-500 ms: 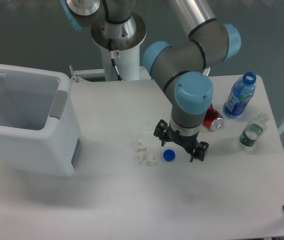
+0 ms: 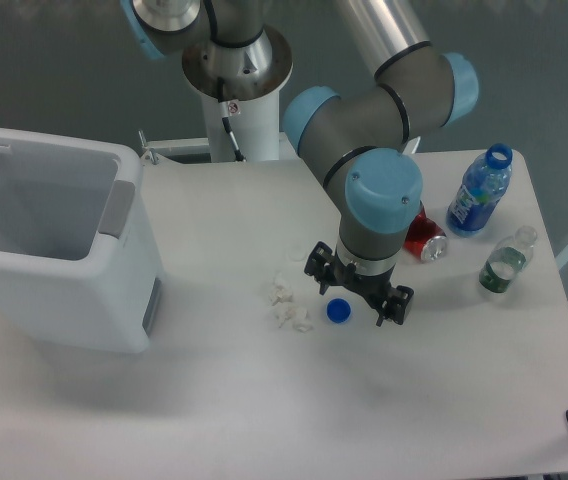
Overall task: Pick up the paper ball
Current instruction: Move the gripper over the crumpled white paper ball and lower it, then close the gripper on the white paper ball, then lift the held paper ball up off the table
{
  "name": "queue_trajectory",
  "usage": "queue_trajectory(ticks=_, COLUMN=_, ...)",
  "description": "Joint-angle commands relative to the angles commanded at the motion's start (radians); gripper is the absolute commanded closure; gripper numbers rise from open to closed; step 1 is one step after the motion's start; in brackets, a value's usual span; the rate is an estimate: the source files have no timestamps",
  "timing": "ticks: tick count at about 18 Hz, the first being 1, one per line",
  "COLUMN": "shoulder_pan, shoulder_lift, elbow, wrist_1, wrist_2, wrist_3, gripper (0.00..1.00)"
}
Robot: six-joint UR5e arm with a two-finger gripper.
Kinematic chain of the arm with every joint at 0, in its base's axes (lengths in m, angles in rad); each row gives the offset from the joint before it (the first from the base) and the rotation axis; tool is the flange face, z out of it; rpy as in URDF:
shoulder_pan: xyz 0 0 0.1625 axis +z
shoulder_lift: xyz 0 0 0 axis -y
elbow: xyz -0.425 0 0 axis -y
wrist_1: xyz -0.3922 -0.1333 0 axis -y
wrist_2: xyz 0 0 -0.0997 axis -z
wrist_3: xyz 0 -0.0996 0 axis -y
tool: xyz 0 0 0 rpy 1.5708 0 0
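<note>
The paper ball [image 2: 288,306] is a small white crumpled wad lying on the white table [image 2: 224,400] near its middle. My gripper [image 2: 358,294] hangs well above the table to the right of the ball. Its jaws stand open and empty, one finger near the ball's upper right and the other farther right. A round blue bottle cap [image 2: 338,311] lies on the table below the gap between the fingers, right next to the ball.
A crushed red can [image 2: 426,238] lies behind the gripper. A blue bottle [image 2: 480,192] and a clear green bottle [image 2: 505,262] stand at the right. A white open bin [image 2: 54,240] stands at the left edge.
The gripper has shifted a few pixels to the left, toward the paper ball. Nothing else has moved.
</note>
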Motion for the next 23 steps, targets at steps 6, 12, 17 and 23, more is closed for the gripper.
queue_trajectory(ticks=6, shoulder_pan=-0.061, shoulder_lift=-0.006, elbow=-0.049, wrist_1=0.019, wrist_2=0.002, wrist_3=-0.222, gripper=0.0)
queue_trajectory(ticks=12, shoulder_pan=-0.068, shoulder_lift=-0.066, elbow=-0.059, wrist_1=0.028, wrist_2=0.0, wrist_3=-0.261, gripper=0.0)
queue_trajectory(ticks=17, shoulder_pan=-0.068, shoulder_lift=-0.11, elbow=-0.06, wrist_1=0.031, wrist_2=0.003, wrist_3=-0.261, gripper=0.0)
queue_trajectory(ticks=23, shoulder_pan=-0.068, shoulder_lift=-0.126, elbow=-0.081, wrist_1=0.029, wrist_2=0.005, wrist_3=-0.256, gripper=0.07)
